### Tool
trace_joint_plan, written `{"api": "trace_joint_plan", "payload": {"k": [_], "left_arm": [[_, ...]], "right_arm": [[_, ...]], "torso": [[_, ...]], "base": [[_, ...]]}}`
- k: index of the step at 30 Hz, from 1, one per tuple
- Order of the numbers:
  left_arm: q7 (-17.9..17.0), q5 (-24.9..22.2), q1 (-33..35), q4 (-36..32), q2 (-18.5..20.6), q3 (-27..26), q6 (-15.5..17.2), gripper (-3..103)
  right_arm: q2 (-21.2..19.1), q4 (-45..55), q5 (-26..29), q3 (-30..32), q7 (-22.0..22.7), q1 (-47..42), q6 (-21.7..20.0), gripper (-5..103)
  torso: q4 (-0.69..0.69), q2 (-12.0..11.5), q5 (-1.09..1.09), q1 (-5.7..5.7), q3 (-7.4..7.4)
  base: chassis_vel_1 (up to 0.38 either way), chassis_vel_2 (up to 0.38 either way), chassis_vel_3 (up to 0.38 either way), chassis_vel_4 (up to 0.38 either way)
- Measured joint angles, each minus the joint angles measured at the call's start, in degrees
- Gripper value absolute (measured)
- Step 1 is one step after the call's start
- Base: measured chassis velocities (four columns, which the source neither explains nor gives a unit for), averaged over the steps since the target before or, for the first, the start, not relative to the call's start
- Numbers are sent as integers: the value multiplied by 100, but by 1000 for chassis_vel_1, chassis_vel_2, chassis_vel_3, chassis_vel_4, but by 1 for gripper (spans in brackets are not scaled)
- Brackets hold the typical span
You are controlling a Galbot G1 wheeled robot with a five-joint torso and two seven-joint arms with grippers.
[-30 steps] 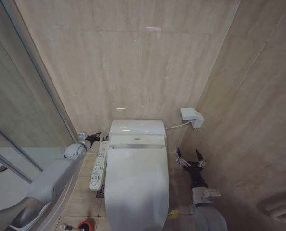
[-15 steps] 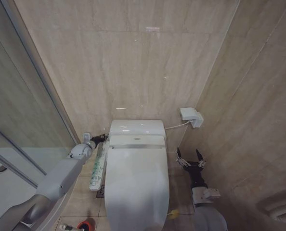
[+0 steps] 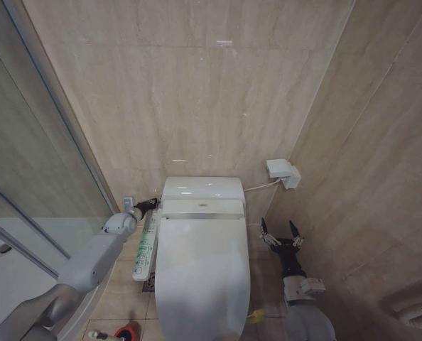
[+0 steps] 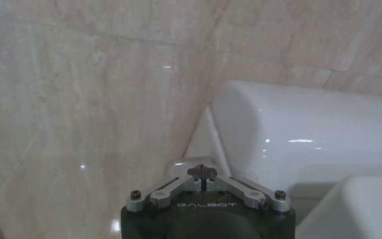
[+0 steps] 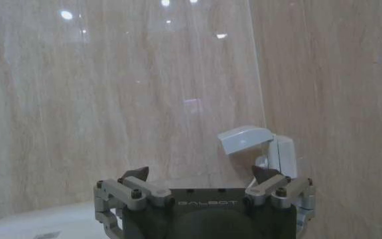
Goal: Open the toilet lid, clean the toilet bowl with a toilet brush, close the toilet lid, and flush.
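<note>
Toilet lid (image 3: 201, 273) is down, so we're at the flush. Left end effector (image 3: 148, 204), fingers pressed together, sits beside the tank (image 3: 201, 187); right end effector (image 3: 281, 233) hangs spread by the wall. Next it needs a push on the flush control

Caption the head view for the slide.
Toilet lid closed; left gripper, shut, beside the tank; right gripper open, idle on the toilet's other side.

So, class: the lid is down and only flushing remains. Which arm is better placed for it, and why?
Probably left: the left gripper, shut, sits beside the tank by the closed toilet lid. The right gripper hangs open by the side wall.
</note>
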Motion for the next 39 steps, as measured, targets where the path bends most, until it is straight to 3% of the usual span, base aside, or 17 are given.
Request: {"api": "trace_joint_plan", "payload": {"k": [5, 12, 19, 24, 27, 32, 34, 36, 37, 39], "left_arm": [[39, -7, 16, 6, -41, -10, 52, 0], [-85, -146, 181, -130, 5, -63, 388, 0], [-62, -105, 193, -57, 42, -81, 335, 0], [-46, 155, 60, 39, 78, -21, 141, 0], [-44, 567, -54, 52, 150, 24, -6, 0], [-45, 755, -68, 26, 196, 28, -151, 0], [-45, 1005, -42, 20, 206, 28, -408, 0], [-324, 1292, -27, 61, 260, -89, -765, 0], [-324, 1292, -27, 61, 260, -89, -765, 0], [-424, 1348, 73, -27, 260, -58, -806, 0]], "right_arm": [[0, 0, 0, 0, 0, 0, 0, 100], [1, 1, 0, 0, -1, 0, 1, 100], [0, 0, 0, 1, 0, 0, 0, 100], [0, 0, 0, 1, 0, 0, 0, 100], [0, 0, 0, 1, 0, 0, 0, 100], [0, 0, 0, 1, 0, 0, 0, 100], [0, 0, 0, 1, 0, 0, 0, 100], [1, 1, -2, -4, -5, -2, -1, 100], [1, 1, -2, -4, -5, -2, -1, 100], [0, 1, 0, -1, 0, 1, 0, 100]], "torso": [[0, 0, 1, 0, 0], [-6, 3, 1, -1, -1], [-4, 4, 0, -3, -2], [-4, 3, -6, -4, 0], [-5, 0, -12, -2, 3], [-3, -2, -10, 0, 5], [-1, -2, -7, 1, 5], [15, -5, 22, 6, 2], [15, -5, 22, 6, 2], [17, -7, -14, 10, 5]], "base": [[0, 0, 0, 0], [0, 0, 0, 0], [0, 0, 0, 0], [0, 0, 0, 0], [-2, -18, -4, 5], [-1, -11, -2, 3], [0, 0, 0, 0], [3, 61, 19, 10], [7, 123, 37, 19], [22, 117, 120, -25]]}}
